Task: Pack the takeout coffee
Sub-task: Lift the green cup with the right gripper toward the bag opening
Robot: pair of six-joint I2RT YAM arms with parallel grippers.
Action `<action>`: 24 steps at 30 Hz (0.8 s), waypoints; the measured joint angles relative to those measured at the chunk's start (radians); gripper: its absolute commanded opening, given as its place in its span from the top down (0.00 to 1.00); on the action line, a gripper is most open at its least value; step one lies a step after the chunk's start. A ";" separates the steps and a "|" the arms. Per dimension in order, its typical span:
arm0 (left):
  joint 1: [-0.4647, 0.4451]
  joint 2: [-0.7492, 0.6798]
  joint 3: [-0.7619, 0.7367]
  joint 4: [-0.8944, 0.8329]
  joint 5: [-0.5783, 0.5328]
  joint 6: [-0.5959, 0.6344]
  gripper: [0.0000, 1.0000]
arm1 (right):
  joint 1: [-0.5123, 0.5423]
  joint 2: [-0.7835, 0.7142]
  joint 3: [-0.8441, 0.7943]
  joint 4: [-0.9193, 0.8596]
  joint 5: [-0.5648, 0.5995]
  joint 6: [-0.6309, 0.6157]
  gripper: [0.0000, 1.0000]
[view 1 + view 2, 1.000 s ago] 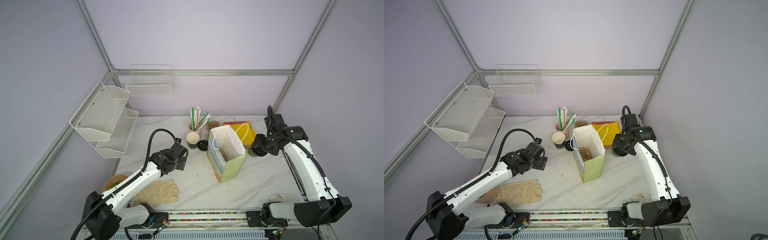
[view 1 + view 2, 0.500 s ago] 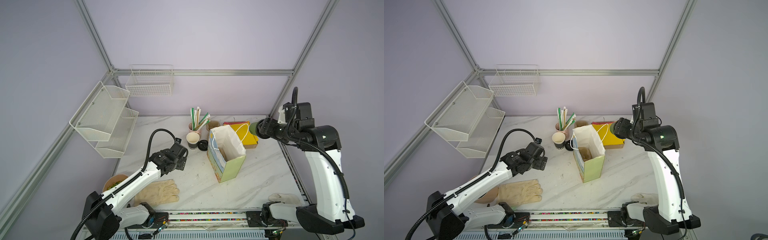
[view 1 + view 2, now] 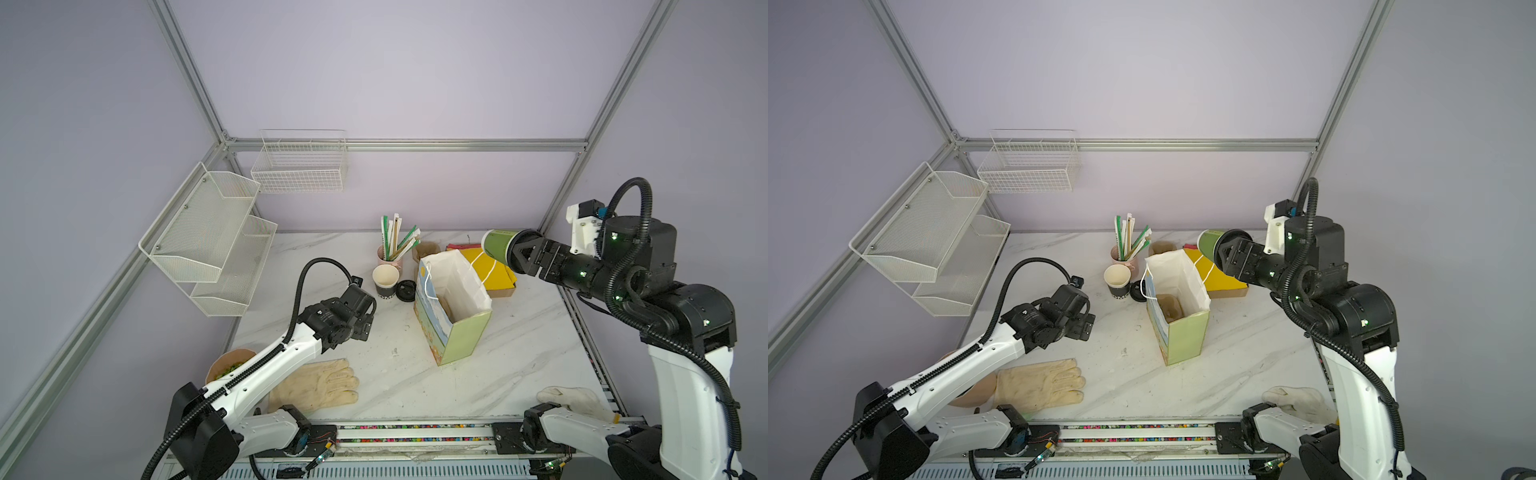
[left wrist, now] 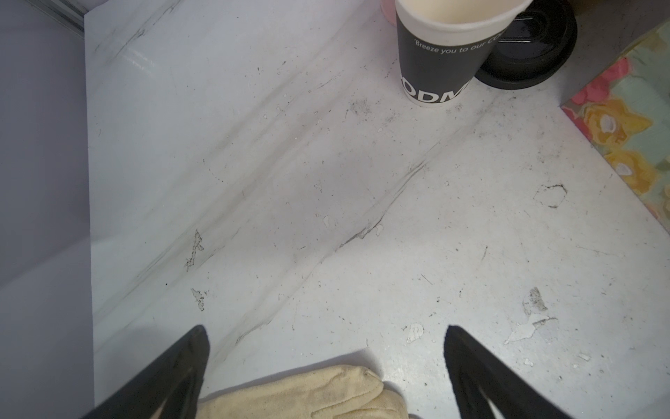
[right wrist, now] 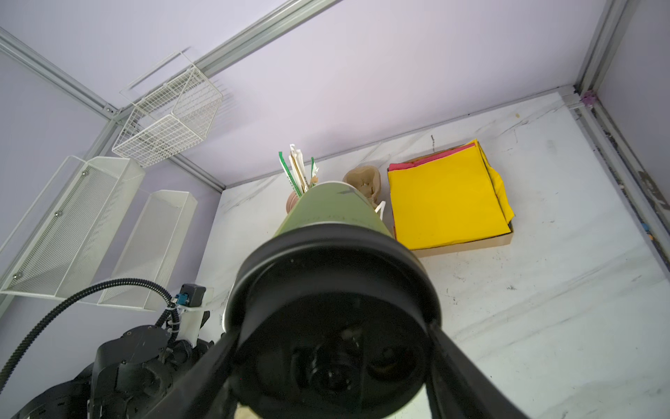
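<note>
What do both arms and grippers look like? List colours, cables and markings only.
Both the left arm and right arm have white shell links, black joint housings and a black ribbed cable conduit looping outside. Small green lights dot the right arm's joints. The left gripper and right gripper have black, tapering fingers. No printed markings are legible.

Bright, even light; nearby lid seems softly blurred.

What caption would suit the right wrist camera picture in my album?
Right gripper holds the takeout coffee sideways by its black lid, yellow napkins beyond.
</note>
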 measured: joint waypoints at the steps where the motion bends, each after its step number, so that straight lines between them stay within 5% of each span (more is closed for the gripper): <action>1: 0.000 0.000 0.000 0.000 0.000 0.000 0.00 | 0.005 0.004 -0.008 0.003 -0.003 -0.002 0.25; 24: 0.007 0.014 0.000 -0.001 0.000 0.003 0.00 | 0.139 0.111 -0.080 -0.007 0.014 -0.014 0.25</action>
